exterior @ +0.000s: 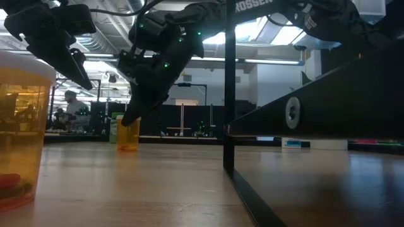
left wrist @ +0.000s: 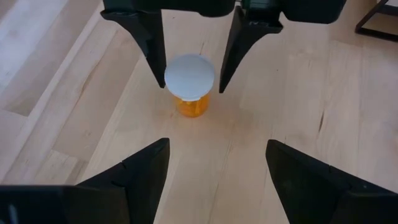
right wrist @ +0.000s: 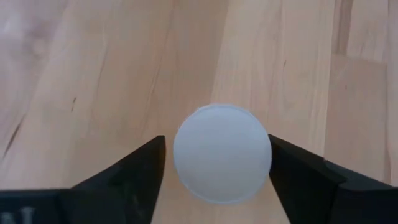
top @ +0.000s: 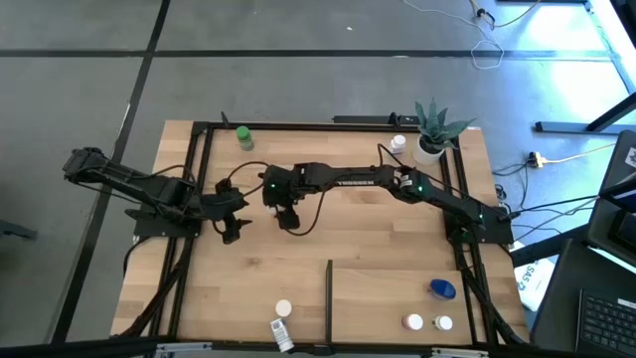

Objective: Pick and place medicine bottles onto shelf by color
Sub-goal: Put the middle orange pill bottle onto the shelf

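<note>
Bottle in play: an orange-bodied, white-capped medicine bottle (left wrist: 189,84) stands upright on the bare wood near the middle of the table, so a grip from above can take it by the cap.
Right gripper: the right gripper (right wrist: 217,165) is lowered over that bottle, one finger on each side of the cap; thin gaps still show, so the fingers look narrow but not clamped, and I judge the grasp not yet made.
Left gripper: the left gripper (top: 231,231) hangs just beside, fingers wide and holding nothing, aimed at the same bottle, probably waiting clear of the right arm.
Shelf: the shelf (top: 397,288) is the planked front area split by the black divider bar (top: 329,288); the blue bottle (top: 442,289) and two white-capped ones already stand right of the bar, other bottles left of it.
Unsorted: the green bottle (top: 243,137) stands at the far edge.
Bystander: the potted plant (top: 433,129) is well apart.
</note>
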Available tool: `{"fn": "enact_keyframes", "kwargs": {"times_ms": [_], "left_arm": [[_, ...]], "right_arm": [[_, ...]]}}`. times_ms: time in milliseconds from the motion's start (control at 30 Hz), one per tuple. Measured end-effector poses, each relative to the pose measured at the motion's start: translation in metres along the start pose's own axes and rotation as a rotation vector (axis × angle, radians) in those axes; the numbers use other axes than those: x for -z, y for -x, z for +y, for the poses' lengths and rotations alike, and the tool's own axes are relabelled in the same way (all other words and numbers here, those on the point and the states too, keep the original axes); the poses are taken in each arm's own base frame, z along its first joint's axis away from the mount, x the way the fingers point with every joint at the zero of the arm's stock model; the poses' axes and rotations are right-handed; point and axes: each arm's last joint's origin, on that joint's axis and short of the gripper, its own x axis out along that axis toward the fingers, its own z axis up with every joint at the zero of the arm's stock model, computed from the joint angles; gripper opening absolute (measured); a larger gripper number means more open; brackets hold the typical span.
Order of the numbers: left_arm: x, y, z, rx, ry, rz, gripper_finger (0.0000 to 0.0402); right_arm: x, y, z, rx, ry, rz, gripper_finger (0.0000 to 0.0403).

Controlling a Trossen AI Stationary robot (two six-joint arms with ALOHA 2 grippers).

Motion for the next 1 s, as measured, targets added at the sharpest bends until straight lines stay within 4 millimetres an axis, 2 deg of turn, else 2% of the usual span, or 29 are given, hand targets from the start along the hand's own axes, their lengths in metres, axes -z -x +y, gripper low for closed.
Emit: {"fn": "enact_keyframes", "kwargs": {"times_ms": [200,567,767,1000], "left_arm": [[0.000,0.000,0.000,0.000,0.000,0.000,0.0261],[0.000,0.000,0.000,0.000,0.000,0.000,0.0261],[0.000,0.000,0.000,0.000,0.000,0.000,0.0261],[0.000,0.000,0.000,0.000,0.000,0.000,0.0261]], "right_arm": [[0.000,0.000,0.000,0.001,-0.039,0.003,0.0211],[0.002,0.001,0.001,-0.005,-0.085,0.020,0.0215],[0.005,0.015,0.004,-0.026,-0.096,0.096,0.0210],[-0.002,0.046,0.021,-0.049,-0.081,0.141,0.0214]]}}
